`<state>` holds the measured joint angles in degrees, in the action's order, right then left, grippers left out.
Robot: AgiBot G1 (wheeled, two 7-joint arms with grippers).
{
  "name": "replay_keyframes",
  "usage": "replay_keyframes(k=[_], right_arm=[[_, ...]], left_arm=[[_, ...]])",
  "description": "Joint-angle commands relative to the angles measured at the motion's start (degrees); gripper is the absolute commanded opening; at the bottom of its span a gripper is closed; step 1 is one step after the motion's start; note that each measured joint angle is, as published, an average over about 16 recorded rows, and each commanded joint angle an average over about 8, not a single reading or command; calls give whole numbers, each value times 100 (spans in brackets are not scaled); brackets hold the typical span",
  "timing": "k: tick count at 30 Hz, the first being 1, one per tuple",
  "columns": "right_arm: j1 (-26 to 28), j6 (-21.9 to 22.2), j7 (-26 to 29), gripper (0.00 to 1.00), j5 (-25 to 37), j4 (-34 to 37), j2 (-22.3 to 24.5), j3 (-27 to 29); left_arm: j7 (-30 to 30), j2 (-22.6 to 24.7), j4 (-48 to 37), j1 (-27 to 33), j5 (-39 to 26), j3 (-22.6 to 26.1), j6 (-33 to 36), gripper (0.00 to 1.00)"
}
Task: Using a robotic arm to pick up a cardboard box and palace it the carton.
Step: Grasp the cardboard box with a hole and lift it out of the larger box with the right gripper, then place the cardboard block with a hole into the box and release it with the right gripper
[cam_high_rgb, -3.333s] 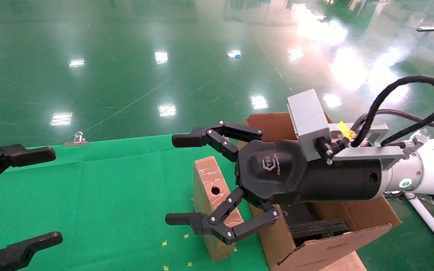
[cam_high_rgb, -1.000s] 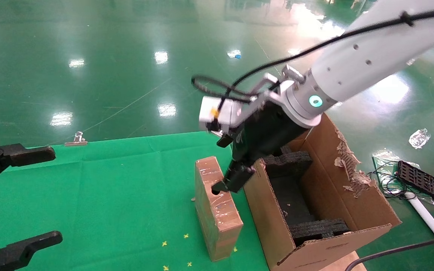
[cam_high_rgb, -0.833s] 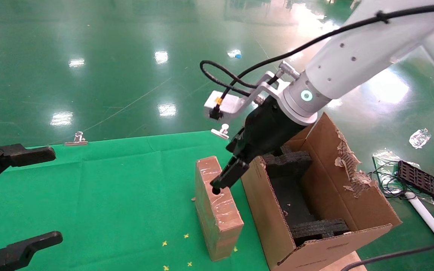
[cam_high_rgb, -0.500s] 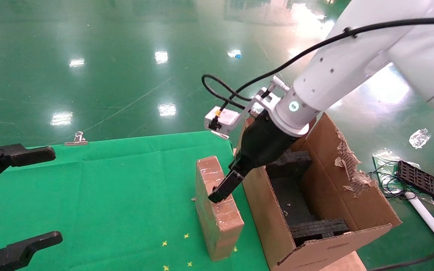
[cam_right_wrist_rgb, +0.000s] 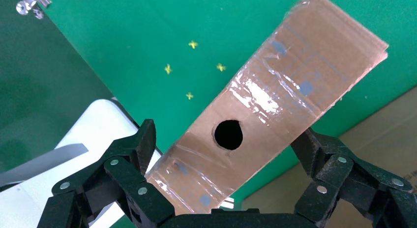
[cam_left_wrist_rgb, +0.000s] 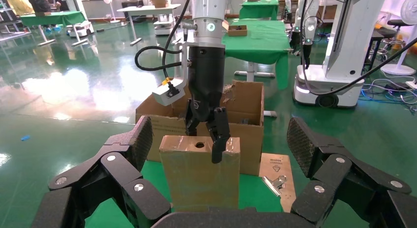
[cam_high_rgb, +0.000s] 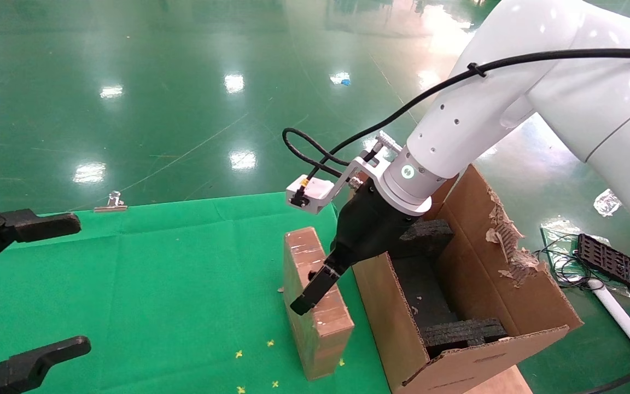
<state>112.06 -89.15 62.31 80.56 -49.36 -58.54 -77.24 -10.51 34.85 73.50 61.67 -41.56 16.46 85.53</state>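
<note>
Over the cardboard box, right hand spread astride, apparently not yet gripping

Small taped cardboard box stands on edge beside the large open carton

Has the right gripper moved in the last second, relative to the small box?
Yes. The right gripper has come down over the cardboard box; its fingers now straddle the taped top face by the round hole, beside the carton.
</note>
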Motion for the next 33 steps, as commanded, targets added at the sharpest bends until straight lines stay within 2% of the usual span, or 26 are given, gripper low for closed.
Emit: replay_keyframes(k=[1,4,6,7,24,33], right_arm=[[10,3,18,1,28,6,-14,-43],[1,10,75,0,60,-61,-1,-103],[-11,15,114,0,77,-121,13,-141],[-16,17,133,0,85,-154,20,-159],[-22,148,376,0,315,-699,235,-367],[45,242,315,0,342,-824,436,-330]], left_arm=[[0,0,0,0,1,1,0,46],[1,-1,0,0,1,2,-1,11],[1,-1,0,1,2,3,-1,2],[2,-1,0,1,2,3,-1,0],[5,-4,0,2,6,9,-4,0],[6,-5,0,3,9,13,-6,0]])
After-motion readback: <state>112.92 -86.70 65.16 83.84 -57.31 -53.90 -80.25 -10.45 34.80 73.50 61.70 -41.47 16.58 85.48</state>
